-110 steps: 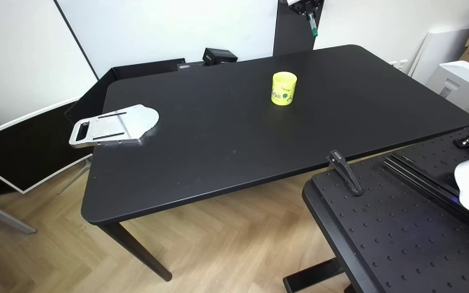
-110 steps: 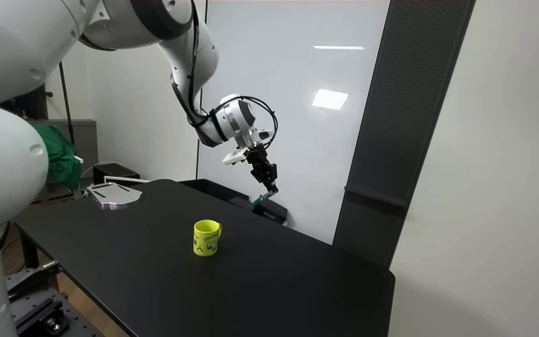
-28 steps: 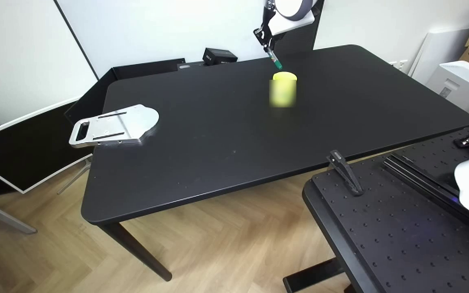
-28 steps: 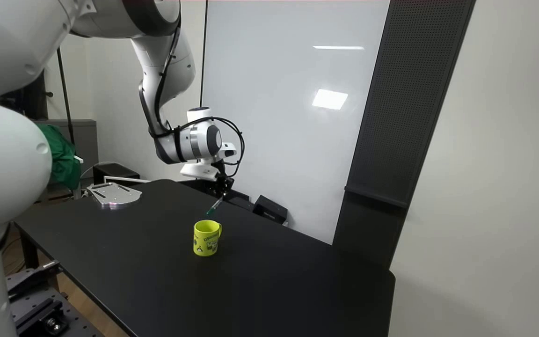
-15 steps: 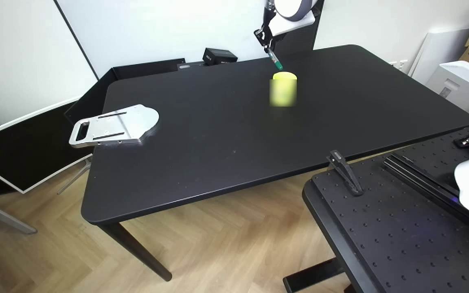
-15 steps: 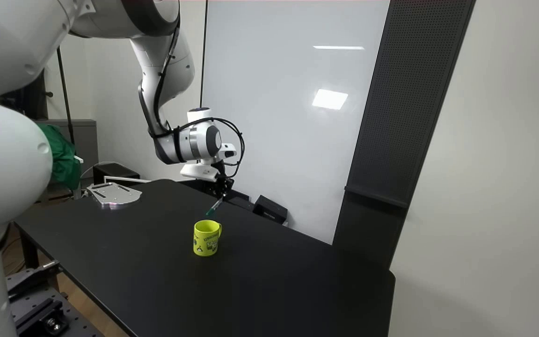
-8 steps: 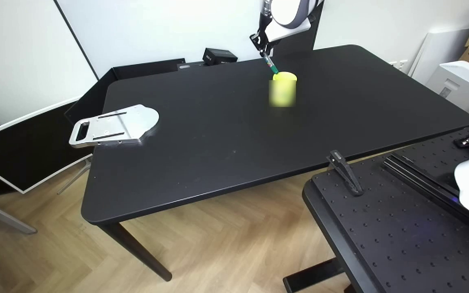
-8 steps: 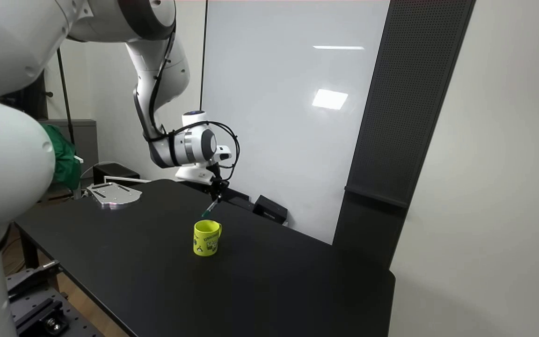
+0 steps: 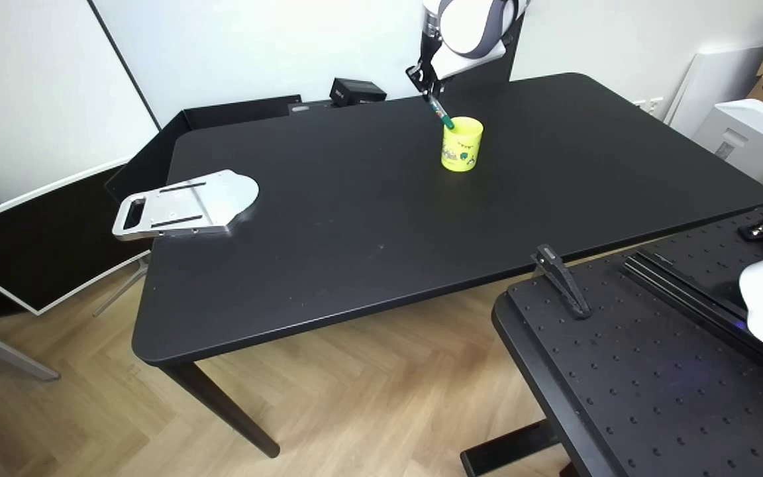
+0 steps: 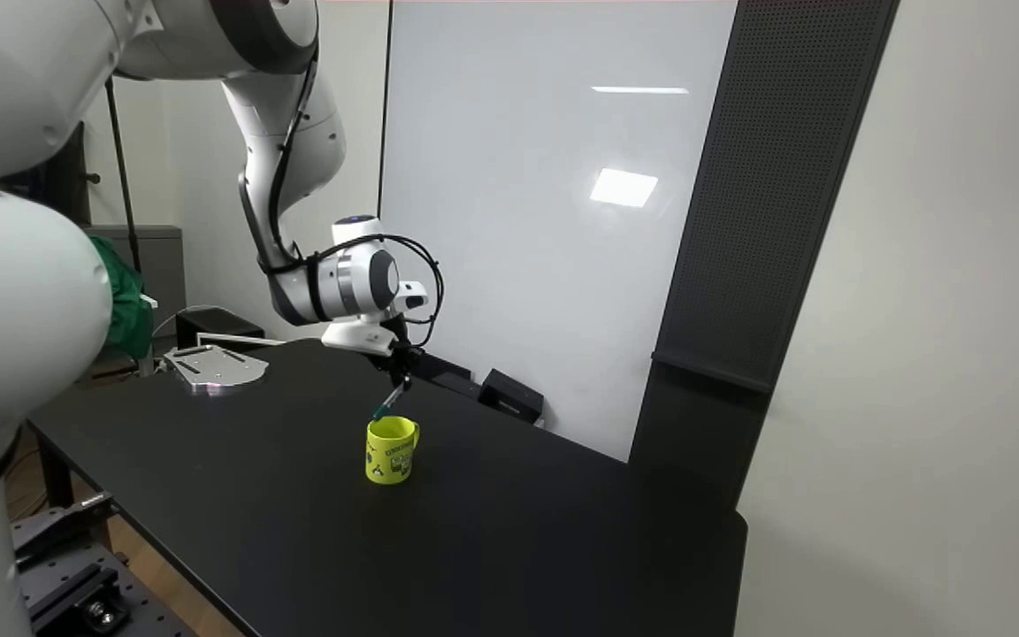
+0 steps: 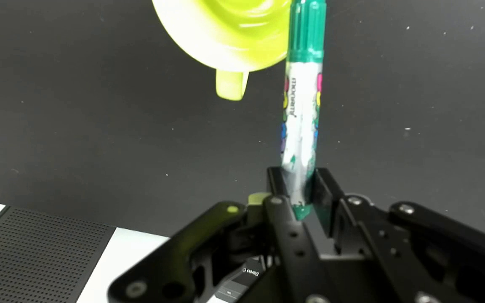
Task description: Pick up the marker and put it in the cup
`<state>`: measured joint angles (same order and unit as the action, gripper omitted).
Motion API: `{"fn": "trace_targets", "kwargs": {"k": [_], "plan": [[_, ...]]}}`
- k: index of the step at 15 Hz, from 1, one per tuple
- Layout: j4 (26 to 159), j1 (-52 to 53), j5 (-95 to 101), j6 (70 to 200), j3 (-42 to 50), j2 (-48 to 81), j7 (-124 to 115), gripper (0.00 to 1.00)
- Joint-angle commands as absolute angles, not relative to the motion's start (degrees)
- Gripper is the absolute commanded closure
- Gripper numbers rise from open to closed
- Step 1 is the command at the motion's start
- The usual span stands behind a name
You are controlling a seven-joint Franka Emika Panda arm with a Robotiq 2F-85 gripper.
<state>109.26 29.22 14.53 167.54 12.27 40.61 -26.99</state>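
The yellow cup (image 9: 461, 151) stands upright on the black table (image 9: 328, 218); it also shows in an exterior view (image 10: 389, 458) with its handle. In the wrist view the cup (image 11: 225, 46) is cut off at the top edge. My gripper (image 11: 298, 183) is shut on the rear end of the marker (image 11: 302, 101), white-bodied with a green cap. The marker (image 9: 440, 111) tilts down, its cap at the cup's rim in both exterior views (image 10: 389, 401). In the wrist view the cap overlaps the cup's right edge; I cannot tell whether it touches or dips inside.
A flat white-and-grey handled plate (image 9: 189, 202) lies at the table's far end. A black box (image 9: 356, 91) sits behind the table's back edge, before a whiteboard (image 10: 545, 221). A dark perforated panel (image 10: 775, 195) stands against the wall.
My gripper has carried the marker in from beyond the table's back edge. In the last second it has lowered slightly, bringing the cap from above the cup down to its rim.
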Motion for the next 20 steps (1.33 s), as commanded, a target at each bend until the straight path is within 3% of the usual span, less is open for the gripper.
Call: {"fn": "trace_targets", "kwargs": {"k": [1,20], "plan": [[109.66,32.52,14.14,167.27,15.29,40.6,-27.45,0.95],[111.51,37.22,13.53,168.63,19.37,42.21,-27.01,0.95]]}}
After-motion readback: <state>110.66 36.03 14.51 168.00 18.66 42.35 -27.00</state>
